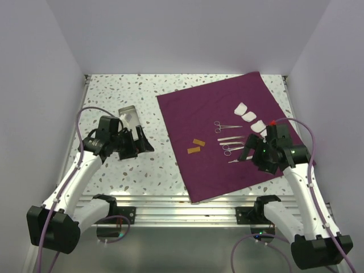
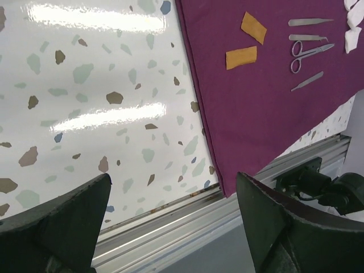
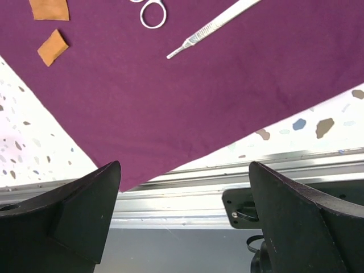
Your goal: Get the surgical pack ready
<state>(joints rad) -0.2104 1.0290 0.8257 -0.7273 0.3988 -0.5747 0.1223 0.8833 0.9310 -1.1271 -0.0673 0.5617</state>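
Rail of aluminium [image 1: 182, 207] runs along the bottom of the top view, at the near edge of the speckled table [image 1: 131, 170]. Above it, left of centre, the left gripper [image 1: 143, 140] hangs over bare table. Its jaws are spread wide with nothing between them; its wrist view shows only tabletop and the cloth edge in the gap. At lower right the right gripper [image 1: 248, 152] hangs over the plum cloth [image 1: 193, 111], jaws also spread wide and empty, close to the lowest of the instruments [image 1: 229, 138].

The surgical pack is not yet made up. The cloth lies flat and open, turned a little like a diamond, and fills the centre and right of the frame. I think this is so that the items can be gathered on it and the corners folded over them. The instruments lie in a neat row right of centre, the two orange strips [image 1: 197, 146] are left of them, and the white pads [image 1: 250, 116] make a slanted line towards the upper right. All lie apart, probably so each can be picked singly. The steel tray [image 1: 129, 117] stands off the cloth, on the table left of centre, just beyond the left gripper, so this arm seems placed to fetch it.
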